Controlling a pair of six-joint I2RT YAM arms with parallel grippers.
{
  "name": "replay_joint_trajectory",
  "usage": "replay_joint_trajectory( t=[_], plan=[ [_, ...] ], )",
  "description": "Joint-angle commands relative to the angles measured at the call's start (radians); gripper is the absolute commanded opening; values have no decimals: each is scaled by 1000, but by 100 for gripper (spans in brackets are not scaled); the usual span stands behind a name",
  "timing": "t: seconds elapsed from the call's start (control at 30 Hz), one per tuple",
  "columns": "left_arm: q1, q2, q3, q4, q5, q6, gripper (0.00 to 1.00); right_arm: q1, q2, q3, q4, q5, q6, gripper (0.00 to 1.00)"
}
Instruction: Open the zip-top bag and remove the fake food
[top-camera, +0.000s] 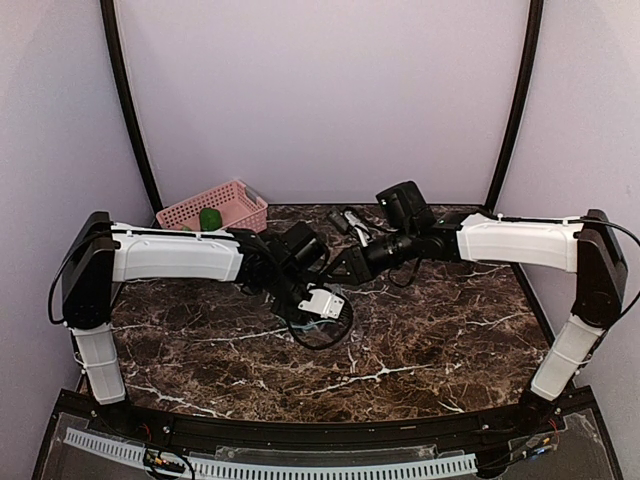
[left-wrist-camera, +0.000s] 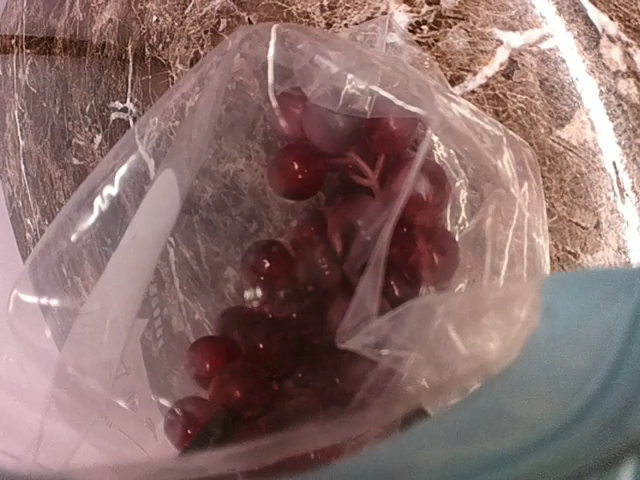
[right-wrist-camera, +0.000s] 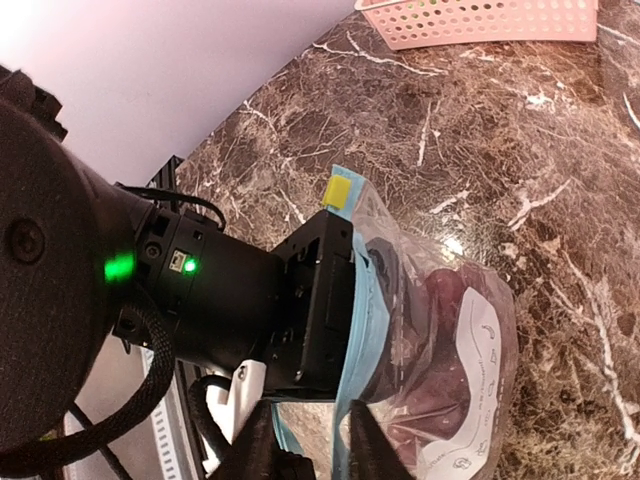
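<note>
- Zip-top bag (right-wrist-camera: 450, 370) near the middle of the table (top-camera: 450, 330), between the two grippers, mouth open.
- Inside it, only the grapes (left-wrist-camera: 330, 290), dark red and bunched toward the closed end.
- Green piece (top-camera: 210, 218) in the pink basket (top-camera: 240, 200) at the far left of the table, well apart from the bag.
- Left gripper (top-camera: 322, 305) right at the bag's mouth, with the teal zip strip (right-wrist-camera: 345, 400) lying along its black body. Fingers apart.
- Right gripper (right-wrist-camera: 305, 445) high at the same mouth, fingertips a little apart, the zip strip running down between them, no visible pinch on it.
- Judging by the crinkles and folds: thin, soft, very light film, likely to slide on the marble or lift along with any tug on the contents. Calls for pinning at one lip during the pull.
- Best hold on the bag: the zip strip, probably the one stiff part. Avoid the slick clear wall, prone to folding and slipping out of a grip.
- Grapes: glossy, lumpy, hard-looking and surely light, so apt to squirt off the pads under a squeeze on a single berry.
- Better to close across the thick of the bunch, or on the stem-like sprig near its upper end.
- Main risk: trapping a fold of film together with the bunch and dragging the whole pouch along.
</note>
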Motion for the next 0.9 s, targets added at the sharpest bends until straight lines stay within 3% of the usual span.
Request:
replay_joint_trajectory(
  t=[0.0,0.17,0.23,0.33,0.7,0.87],
  plan=[
    [-3,-68,-42,-29,69,-11,52,-30,-36,-28,40,-28,16,40],
    [13,-162,-124,27,120,-54,50,-84,-91,-76,91,-71,40,65],
    [28,-175,-135,40,147,-97,50,-106,-97,-91,107,-81,51,68],
    [44,-175,-144,56,143,-156,50,-129,-83,-111,126,-82,64,69],
    [77,-197,-213,325,103,-410,50,-132,68,-128,182,-77,95,54],
    [83,-186,-236,355,55,-477,59,-130,163,-118,258,-117,138,53]
  ],
)
